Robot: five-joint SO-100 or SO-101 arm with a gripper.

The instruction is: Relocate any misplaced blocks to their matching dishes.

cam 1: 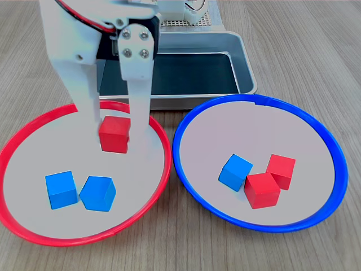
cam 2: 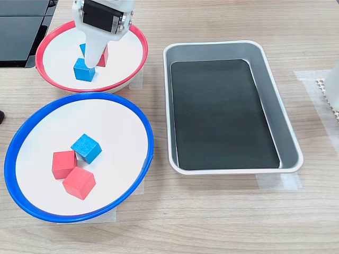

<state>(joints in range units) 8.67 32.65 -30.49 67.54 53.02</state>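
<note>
Blocks are split across both dishes, operator. Your claw (cam 1: 115,132) stands inside the red-rimmed dish (cam 1: 22,144), its two white fingers (cam 1: 138,113) clamped either side of a red block (cam 1: 114,134); whether that block rests on the dish floor or is lifted clear cannot be told. Two blue blocks (cam 1: 60,189) (cam 1: 98,193) lie close beside each other in the same dish, toward the first exterior view's lower left of the claw. In the blue-rimmed dish (cam 1: 316,127) you have one blue block (cam 1: 235,172) and two red blocks (cam 1: 262,190) (cam 1: 281,170) bunched together, the blue one just beside the nearer red. In the second exterior view, the grey metal tray (cam 2: 288,143) with a dark bottom sits on the wooden surface (cam 2: 212,222) beside both dishes.
</note>
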